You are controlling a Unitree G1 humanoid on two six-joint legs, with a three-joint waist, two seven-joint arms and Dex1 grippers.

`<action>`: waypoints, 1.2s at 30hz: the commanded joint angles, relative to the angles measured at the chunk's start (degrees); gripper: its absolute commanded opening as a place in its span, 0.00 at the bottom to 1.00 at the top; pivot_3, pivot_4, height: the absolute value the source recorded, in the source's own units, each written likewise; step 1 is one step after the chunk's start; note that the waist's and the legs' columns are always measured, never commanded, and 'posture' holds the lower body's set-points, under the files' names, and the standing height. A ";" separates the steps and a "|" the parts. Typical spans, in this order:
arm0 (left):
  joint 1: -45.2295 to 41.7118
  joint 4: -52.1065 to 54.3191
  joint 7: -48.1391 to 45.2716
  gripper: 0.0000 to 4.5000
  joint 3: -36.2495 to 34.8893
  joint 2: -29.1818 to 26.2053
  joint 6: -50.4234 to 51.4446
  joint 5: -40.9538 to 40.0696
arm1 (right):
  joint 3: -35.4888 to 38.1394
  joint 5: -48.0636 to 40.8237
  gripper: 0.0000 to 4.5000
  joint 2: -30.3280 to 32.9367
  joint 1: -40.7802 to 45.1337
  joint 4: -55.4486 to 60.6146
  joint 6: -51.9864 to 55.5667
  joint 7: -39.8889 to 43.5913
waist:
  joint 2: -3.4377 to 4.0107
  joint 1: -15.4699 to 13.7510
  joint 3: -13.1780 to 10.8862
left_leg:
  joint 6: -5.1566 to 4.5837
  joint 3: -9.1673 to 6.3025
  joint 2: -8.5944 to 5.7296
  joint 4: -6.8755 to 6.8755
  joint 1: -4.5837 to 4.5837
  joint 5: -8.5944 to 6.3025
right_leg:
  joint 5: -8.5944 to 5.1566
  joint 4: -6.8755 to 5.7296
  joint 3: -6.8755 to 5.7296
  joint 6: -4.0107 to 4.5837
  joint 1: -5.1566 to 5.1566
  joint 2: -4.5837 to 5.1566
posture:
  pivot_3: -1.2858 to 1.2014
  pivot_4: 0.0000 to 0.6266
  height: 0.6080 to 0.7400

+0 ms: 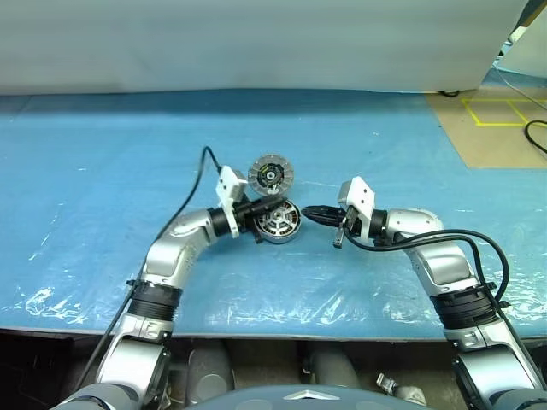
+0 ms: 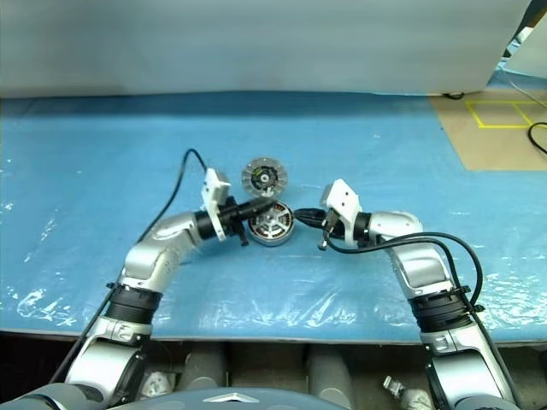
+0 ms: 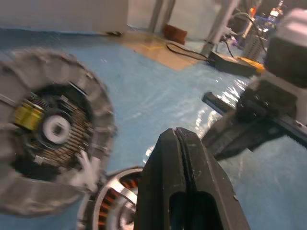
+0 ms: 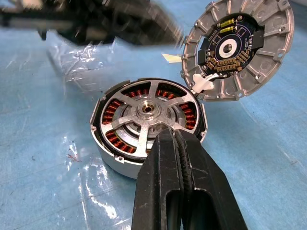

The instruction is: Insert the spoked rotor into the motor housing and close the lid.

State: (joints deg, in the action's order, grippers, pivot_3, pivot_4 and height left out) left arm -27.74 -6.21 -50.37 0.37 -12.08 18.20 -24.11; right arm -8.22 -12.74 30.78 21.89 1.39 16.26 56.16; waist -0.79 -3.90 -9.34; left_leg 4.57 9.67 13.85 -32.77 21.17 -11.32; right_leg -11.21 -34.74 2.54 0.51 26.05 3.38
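The table [image 1: 102, 171] is covered with a blue sheet, and a clear plastic film lies over its near part, wrinkled and shiny along the front edge. Behind the table hangs a pale grey curtain; at the far right the floor is brown, with yellow tape lines and a black cable. The housing [image 4: 144, 124] sits on the sheet near the middle, and the rotor [image 4: 146, 112] lies inside it — its spokes cross over the copper windings. The lid [image 4: 237, 48] stands open, joined to the far rim of the housing, its inner face with a dark circuit part turned up. The left gripper [image 1: 256, 224] has its fingers pressed together and holds nothing; it hangs just beside the housing on its left side. The right gripper [image 1: 309, 210] is also pressed together and empty — it points at the housing from the right, close but apart.
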 commanded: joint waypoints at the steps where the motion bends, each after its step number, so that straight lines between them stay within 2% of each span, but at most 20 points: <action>1: -4.75 -1.28 0.62 0.01 -4.75 -2.52 -4.94 -0.91 | 0.60 -0.95 0.00 -0.02 0.23 1.81 -1.00 0.34 | 0.00 0.00 0.00 | 0.00 0.00 -0.01 -0.02 -0.04 0.00 | 0.00 -0.02 0.01 0.00 -0.03 0.01 | 0.52 0.24 1.00; 7: -14.86 -11.74 -0.81 0.01 -8.11 -7.93 -8.51 0.20 | 0.27 -1.24 0.00 -0.29 -0.33 3.07 -0.24 0.22 | 0.00 -0.01 0.00 | 0.01 0.00 -0.02 -0.02 -0.05 0.01 | 0.01 -0.04 0.01 -0.01 -0.03 -0.01 | 0.52 0.24 1.00; 10: -19.79 -23.15 -1.45 0.01 -6.05 -9.88 -13.57 5.26 | -0.09 -1.25 0.00 -0.67 -0.56 3.97 0.40 -0.08 | -0.01 -0.05 0.00 | 0.01 0.00 -0.05 -0.01 -0.05 0.01 | 0.01 -0.03 0.01 -0.02 -0.04 0.00 | 0.52 0.24 1.00; 13: -24.19 -34.42 -1.19 0.01 -4.61 -9.90 -18.66 9.25 | -0.08 -1.14 0.00 -0.80 -0.80 4.69 0.87 -0.41 | -0.02 -0.13 -0.01 | 0.02 -0.01 -0.05 -0.03 -0.05 0.02 | 0.04 -0.05 0.00 -0.07 -0.05 0.00 | 0.52 0.24 1.00; 19: -30.76 -50.16 -0.47 0.01 -2.45 -7.65 -26.35 14.68 | 0.35 -1.22 0.00 -0.68 -1.50 5.72 1.34 -0.87 | -0.08 -0.36 -0.04 | 0.03 -0.10 -0.06 -0.06 0.00 0.02 | 0.13 -0.05 -0.04 -0.21 -0.07 0.01 | 0.52 0.24 1.00; 25: -35.71 -57.59 -3.61 0.01 -3.13 -4.10 -28.83 15.17 | 0.62 -1.50 0.00 -0.32 -2.13 7.23 2.30 -1.42 | -0.10 -0.58 -0.06 | 0.03 -0.20 -0.07 -0.09 0.05 0.02 | 0.16 -0.06 -0.10 -0.24 -0.10 0.01 | 0.52 0.24 1.00; 36: -36.54 -62.41 -11.91 0.01 -0.12 -0.52 -26.60 19.05 | 1.16 -2.04 0.00 0.40 -3.53 9.69 3.85 -2.69 | -0.12 -0.79 -0.07 | 0.04 -0.26 -0.09 -0.11 0.01 0.02 | 0.16 -0.07 -0.13 -0.24 -0.18 0.05 | 0.52 0.24 1.00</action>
State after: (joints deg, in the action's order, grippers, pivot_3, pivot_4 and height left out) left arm -62.88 -69.23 -60.49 0.41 -12.90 -8.67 -5.07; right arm -8.44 -13.57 30.81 18.50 8.12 20.19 53.73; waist -0.90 -4.69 -9.41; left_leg 4.61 9.40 13.76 -32.89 21.19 -11.30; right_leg -11.05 -34.81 2.40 0.27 25.87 3.43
